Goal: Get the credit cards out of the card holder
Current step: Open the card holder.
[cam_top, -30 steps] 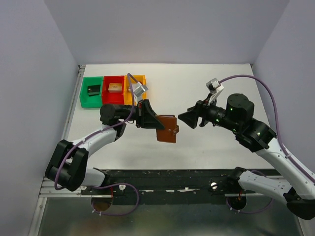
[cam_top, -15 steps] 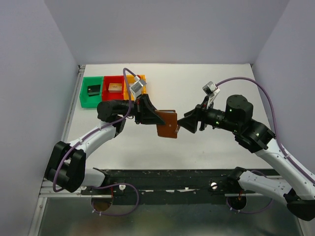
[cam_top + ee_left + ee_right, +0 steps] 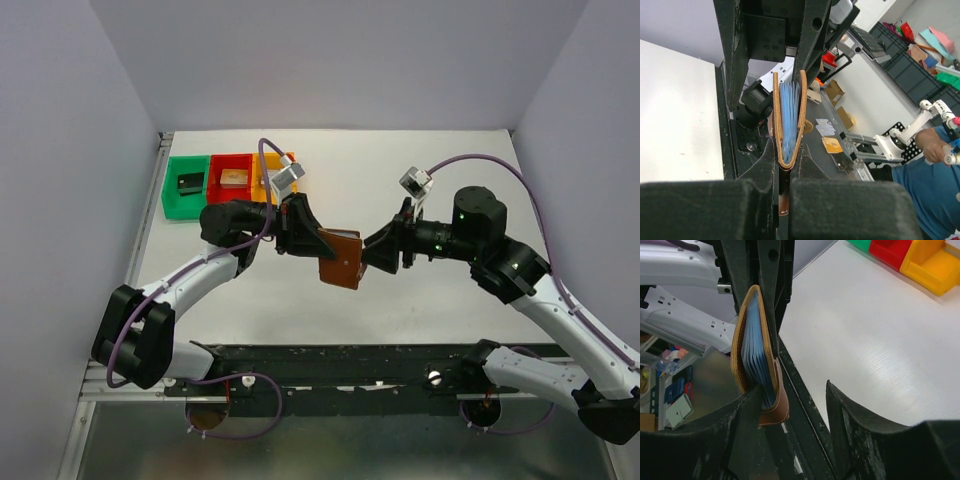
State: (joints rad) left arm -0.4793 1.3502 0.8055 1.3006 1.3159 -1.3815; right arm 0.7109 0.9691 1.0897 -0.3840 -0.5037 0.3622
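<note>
At the middle of the counter the left hand is clenched on the card holder and holds it up off the surface. In the left wrist view the left hand pinches the card holder at its folded end. The two brown leather covers stand slightly apart, with pale blue layers showing edge-on between them. I cannot tell whether any credit cards sit among those layers.

The right hand faces it from the other side, right at the card holder's free edge. In the right wrist view the right hand is spread wide and grips nothing. The lower corner of the card holder, where a small leather tab is, lies just inside the gap and close against one finger. The other finger stands well apart from it.

Farther back, at the far left of the counter, three bins sit in a row, touching side by side. The green bin holds a dark block. The red bin holds a tan block. The orange bin is partly hidden behind the left arm.
</note>
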